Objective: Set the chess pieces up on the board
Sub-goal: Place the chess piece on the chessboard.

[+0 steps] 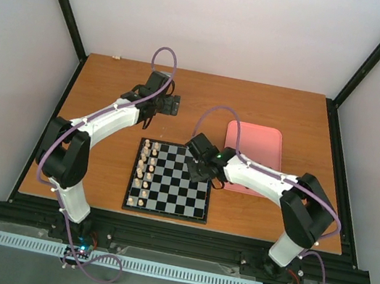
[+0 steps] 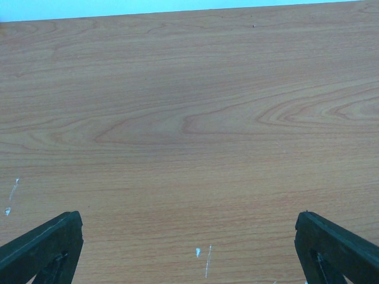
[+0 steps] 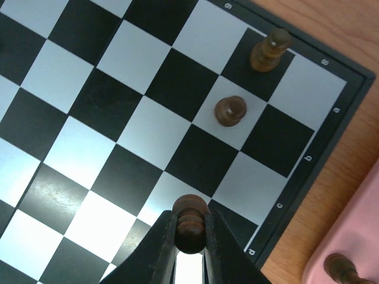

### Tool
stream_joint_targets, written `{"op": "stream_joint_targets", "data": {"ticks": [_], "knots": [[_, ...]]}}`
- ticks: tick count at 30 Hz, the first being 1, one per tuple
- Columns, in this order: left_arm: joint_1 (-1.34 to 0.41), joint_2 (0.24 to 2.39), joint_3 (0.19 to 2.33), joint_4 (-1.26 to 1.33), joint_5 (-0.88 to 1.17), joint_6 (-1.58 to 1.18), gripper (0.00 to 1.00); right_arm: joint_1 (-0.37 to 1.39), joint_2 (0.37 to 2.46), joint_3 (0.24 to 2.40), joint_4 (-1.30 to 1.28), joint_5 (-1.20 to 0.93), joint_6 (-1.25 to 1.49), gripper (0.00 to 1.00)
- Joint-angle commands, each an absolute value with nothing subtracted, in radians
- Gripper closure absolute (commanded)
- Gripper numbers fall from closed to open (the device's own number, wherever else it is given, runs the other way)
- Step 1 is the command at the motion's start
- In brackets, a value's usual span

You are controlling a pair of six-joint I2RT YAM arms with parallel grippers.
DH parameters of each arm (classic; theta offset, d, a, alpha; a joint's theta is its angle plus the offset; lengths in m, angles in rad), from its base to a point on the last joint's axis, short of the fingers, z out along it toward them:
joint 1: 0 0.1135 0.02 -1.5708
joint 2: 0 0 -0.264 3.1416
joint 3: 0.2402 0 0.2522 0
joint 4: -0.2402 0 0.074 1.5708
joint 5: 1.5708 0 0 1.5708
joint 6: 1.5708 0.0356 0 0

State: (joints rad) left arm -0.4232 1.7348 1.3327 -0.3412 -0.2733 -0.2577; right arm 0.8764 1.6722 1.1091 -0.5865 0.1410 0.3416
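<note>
Here, letters a–d on the board point(image 3: 315, 149) rim, chess piece point(image 3: 190, 208) in right gripper point(image 3: 190, 226).

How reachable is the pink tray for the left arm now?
Doubtful. The left pincer sits open beyond the board, and the right arm lies across the near edge of the tray, in its path.

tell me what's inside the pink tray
One dark chess piece shows in the pink tray in the right wrist view. From above, the right arm covers the tray's near part, so any others there are hidden.
</note>
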Motion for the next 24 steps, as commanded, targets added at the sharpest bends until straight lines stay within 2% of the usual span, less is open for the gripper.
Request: {"op": "stream_joint_targets", "data": {"ticks": [1, 24], "knots": [[-0.417, 1.752, 1.365, -0.345, -0.272, -0.267, 0.00, 0.893, 1.682, 1.143, -0.557, 0.121, 0.355, 0.90], [-0.417, 1.755, 1.366, -0.347, -0.279, -0.264, 0.00, 0.858, 1.791, 1.176, -0.519, 0.108, 0.335, 0.89]]}}
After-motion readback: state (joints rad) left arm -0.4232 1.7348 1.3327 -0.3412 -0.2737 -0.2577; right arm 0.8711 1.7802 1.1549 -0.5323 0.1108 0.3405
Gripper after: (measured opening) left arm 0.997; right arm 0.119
